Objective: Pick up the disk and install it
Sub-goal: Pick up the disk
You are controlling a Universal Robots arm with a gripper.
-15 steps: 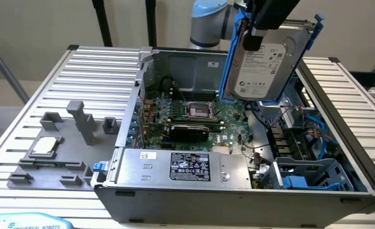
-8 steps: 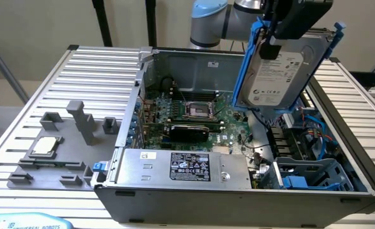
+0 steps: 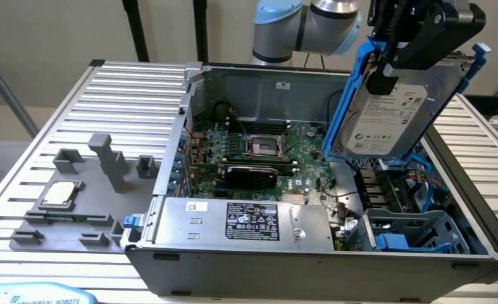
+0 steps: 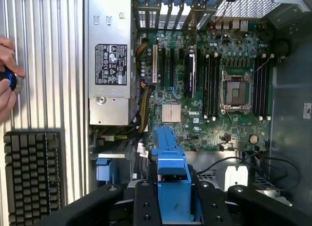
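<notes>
The disk (image 3: 390,117), a silver-grey drive with a white label in a bright blue carrier, hangs nearly upright and slightly tilted above the open computer case (image 3: 316,263), over the side at the exterior view's right. My gripper (image 3: 390,75) is shut on its upper end. In the wrist view the blue carrier (image 4: 170,167) sticks out between the black fingers (image 4: 146,204) of the gripper (image 4: 173,199), with the motherboard (image 4: 209,89) below it. Under the disk lies the drive bay (image 3: 409,234) with blue plastic parts.
The grey power supply box (image 3: 240,221) with a black-and-white sticker sits along the case's front. A grey fixture (image 3: 105,164) holding a small silver chip (image 3: 61,193) stands on the ribbed table at the exterior view's left. A person's hand (image 4: 7,75) is beside the case.
</notes>
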